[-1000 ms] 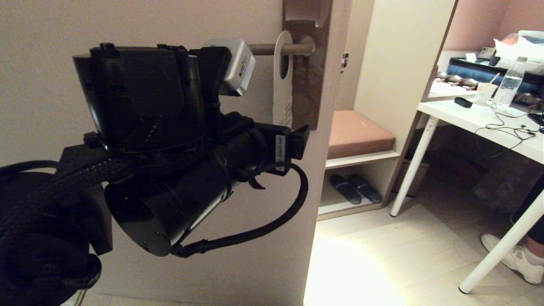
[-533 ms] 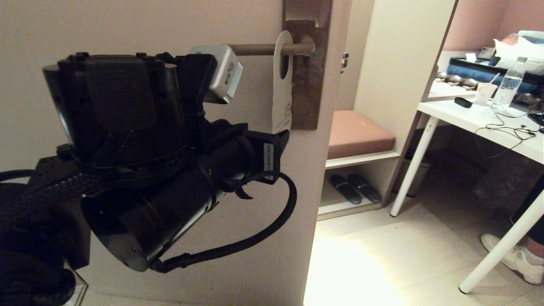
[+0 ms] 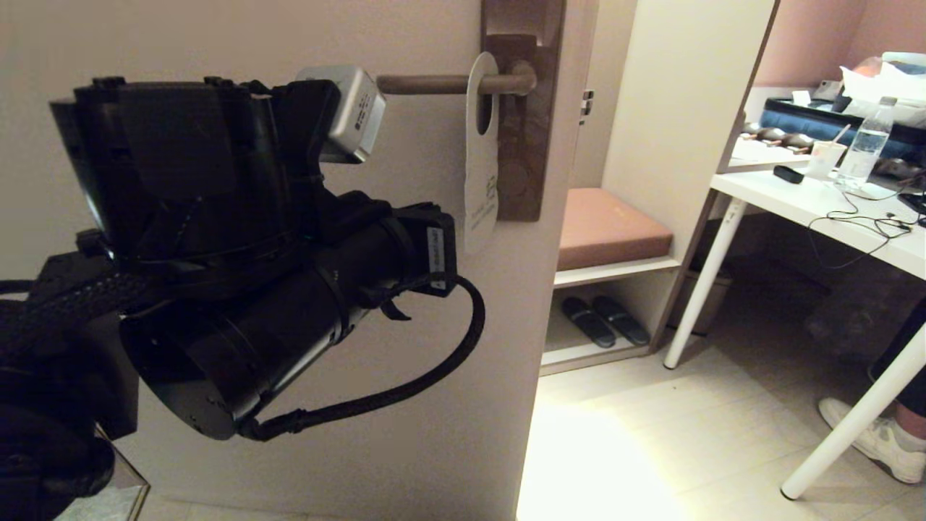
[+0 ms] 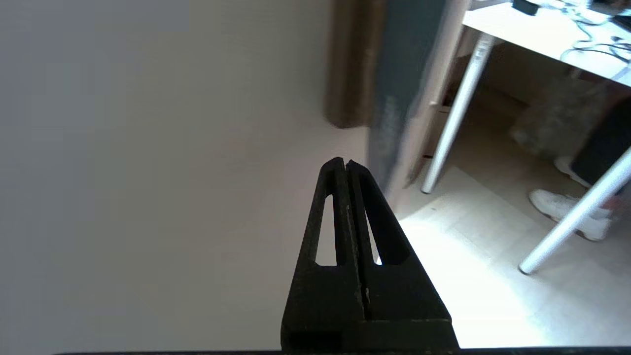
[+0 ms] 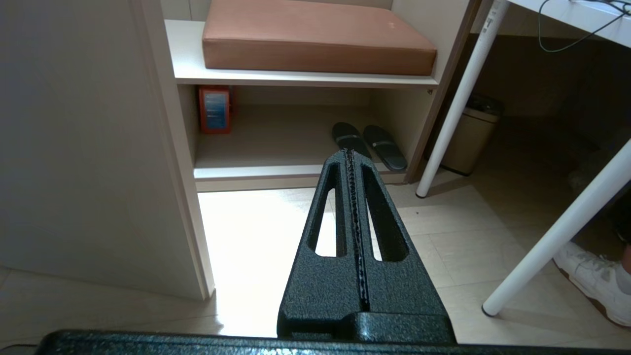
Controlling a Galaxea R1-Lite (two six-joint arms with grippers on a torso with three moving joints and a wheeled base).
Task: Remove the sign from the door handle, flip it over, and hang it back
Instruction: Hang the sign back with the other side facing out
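Dim door [image 3: 217, 36], glaring floor patch [image 3: 600, 463], sign [image 4: 394, 98] blurred in left wrist view.

We list a white table [image 3: 810, 202] at the right, carrying a water bottle [image 3: 866, 150], a cup [image 3: 825, 159], a small black device [image 3: 788, 174] and loose cables [image 3: 864, 217]. On the pale floor [image 3: 651, 441] we note its legs.
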